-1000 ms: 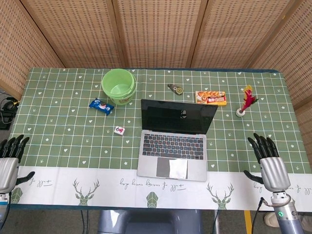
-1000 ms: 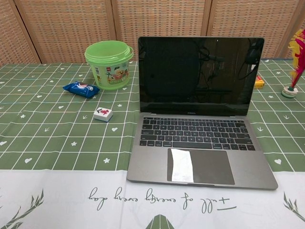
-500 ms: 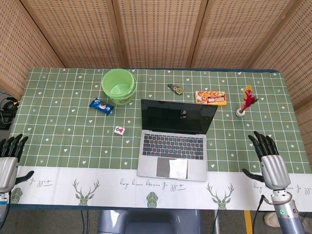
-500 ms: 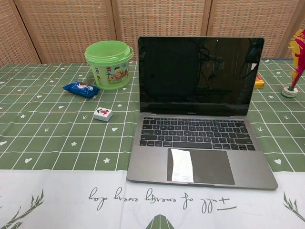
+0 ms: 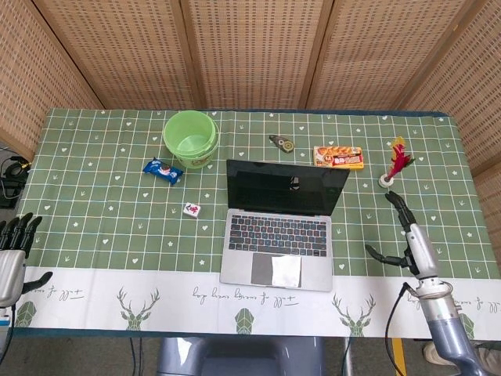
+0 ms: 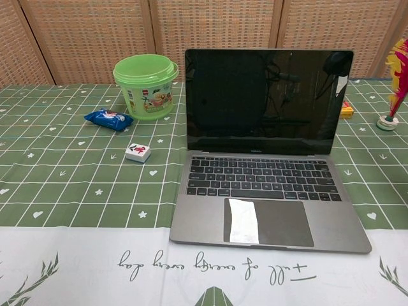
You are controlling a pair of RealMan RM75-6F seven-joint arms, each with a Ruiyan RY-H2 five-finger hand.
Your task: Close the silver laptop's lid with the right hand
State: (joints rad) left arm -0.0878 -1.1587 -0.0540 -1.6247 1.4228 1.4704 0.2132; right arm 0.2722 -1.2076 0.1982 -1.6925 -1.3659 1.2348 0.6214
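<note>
**Still open: silver laptop in mid-table, right hand off to its side**

Printed along the white front strip of the tablecloth [image 5: 94, 235] is a line of cursive script; from the chest view it reads upside down and I cannot make out the words. Deer heads and leaf motifs flank it. The green bucket [image 6: 145, 86] carries a colourful label with cartoon figures and a small red logo, too small to read. Next to it lie a blue snack packet [image 6: 108, 118] with white lettering, probably a biscuit brand, and a white tile [image 6: 138, 152] marked in red and dark strokes. Behind the laptop sits an orange snack box [image 5: 338, 157] with illegible print, a small dark round object [image 5: 282, 142], and a red and yellow feathered shuttlecock [image 5: 397, 163] standing on its base.

The silver laptop [image 5: 278, 251] rests at the table's centre near the front edge, lid upright, screen dark. A white slip of paper [image 6: 241, 220] lies on its trackpad.

The right hand [image 5: 407, 235] hovers to the right of the laptop, turned edge-on, fingers spread and thumb pointing toward the laptop; it holds nothing and touches nothing. The left hand [image 5: 12, 254] sits at the table's left front corner, fingers extended and empty.
</note>
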